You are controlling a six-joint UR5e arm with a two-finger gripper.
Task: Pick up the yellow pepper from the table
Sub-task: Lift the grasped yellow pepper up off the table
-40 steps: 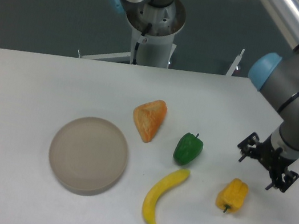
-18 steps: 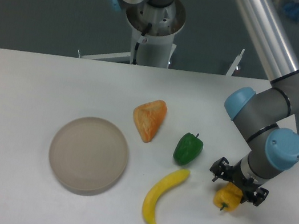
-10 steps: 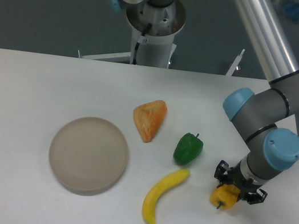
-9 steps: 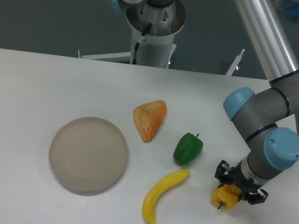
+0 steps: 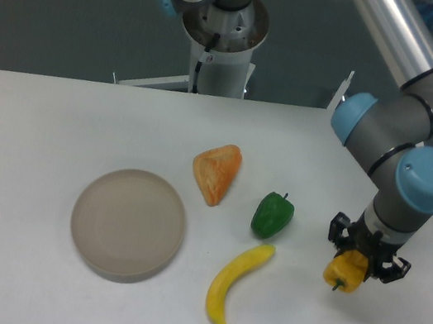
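A big white counter (image 5: 56,117) fills most of the one camera view, with a dark grey floor behind it and the robot's round base at the back edge.

On the counter sit a flat round grey dish (image 5: 128,223), an orange wedge-shaped piece of food (image 5: 216,171), a green pepper (image 5: 272,215) and a long yellow banana (image 5: 234,283). The banana lies just below the green pepper.

Over on the right, the claw (image 5: 360,260) points down and is clamped around the top of the yellow pepper (image 5: 345,270). The yellow pepper hangs under the claw, near the right edge of the counter and well apart from the banana. It looks a little bit off the counter, but that is hard to be sure of from here.

The yellow pepper looks small and light. Its skin looks smooth and shiny, so it could slip. Its bumpy sides give the claw good spots to press on, across the fat middle. It is probably firm enough for a gentle squeeze.

No words, labels or brand names can be read anywhere.
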